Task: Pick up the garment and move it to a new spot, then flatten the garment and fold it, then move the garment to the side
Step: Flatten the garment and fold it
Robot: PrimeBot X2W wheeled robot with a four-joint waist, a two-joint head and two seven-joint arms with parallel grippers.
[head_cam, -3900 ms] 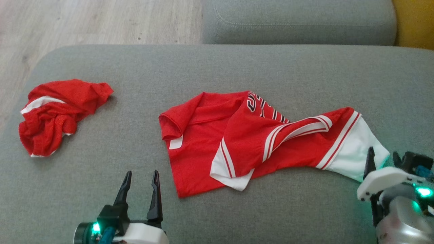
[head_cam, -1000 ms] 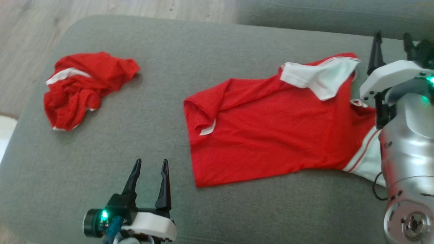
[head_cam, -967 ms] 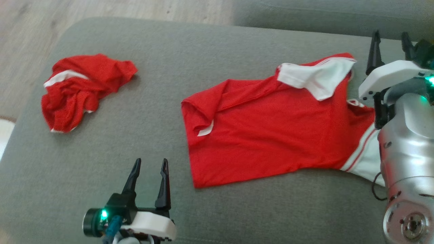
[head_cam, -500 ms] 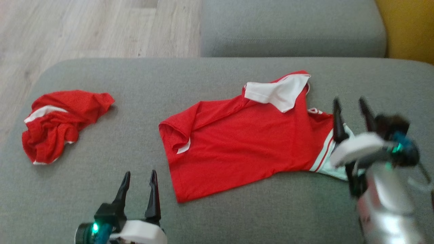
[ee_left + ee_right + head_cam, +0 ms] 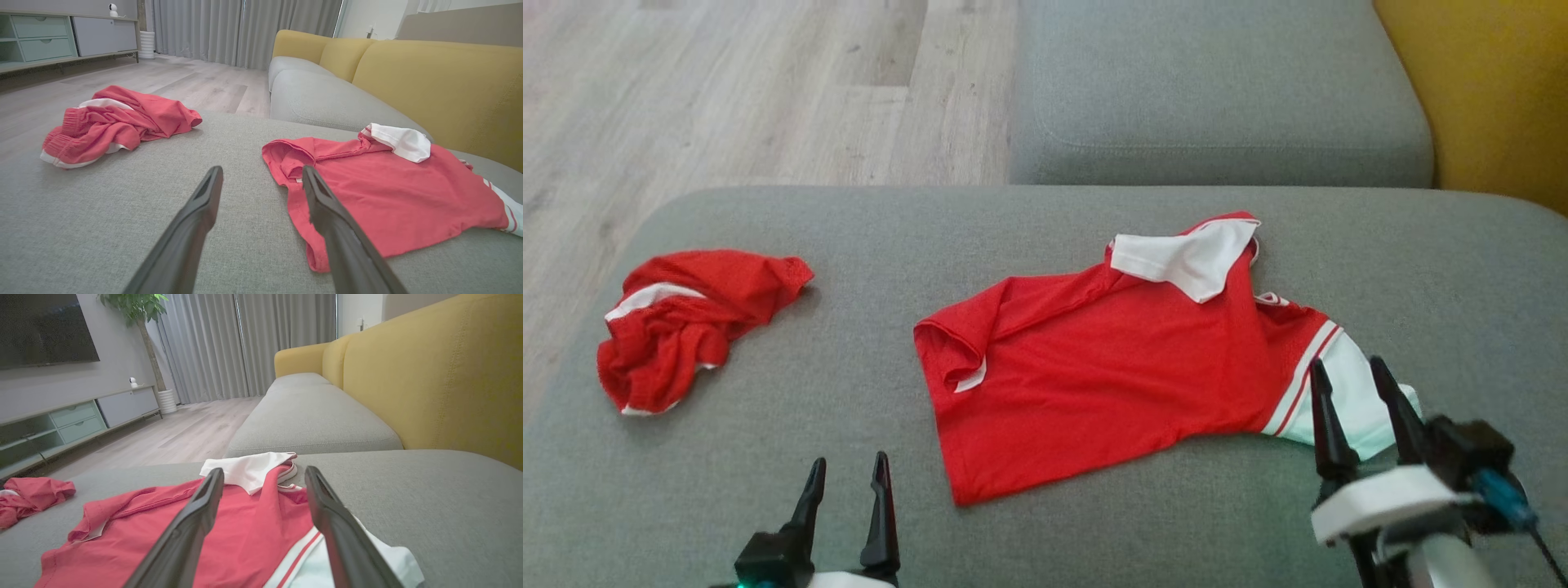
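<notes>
The garment (image 5: 1111, 376) is a red jersey with white sleeves, lying mostly spread out in the middle of the grey seat. Its far white sleeve (image 5: 1180, 257) is flipped over onto the red body, and its near white sleeve (image 5: 1347, 392) lies at the right. My right gripper (image 5: 1346, 362) stands open just in front of that near sleeve, with nothing between its fingers. In the right wrist view the right gripper (image 5: 264, 469) hovers over the garment (image 5: 245, 531). My left gripper (image 5: 849, 459) is open and empty, left of the jersey's near hem. The left wrist view has the left gripper (image 5: 262, 168) facing the garment (image 5: 392, 204).
A second red and white garment (image 5: 686, 327) lies crumpled at the left of the grey seat cushion (image 5: 768, 457). Another grey cushion (image 5: 1217, 90) sits beyond, with the yellow sofa back (image 5: 1494, 90) at the right. Wooden floor (image 5: 727, 90) lies past the cushion's far left edge.
The head view has shifted. My right arm has drawn back from beside the jersey's far sleeve to its near sleeve, still open. Since the oldest frame the folded-over jersey has been spread out.
</notes>
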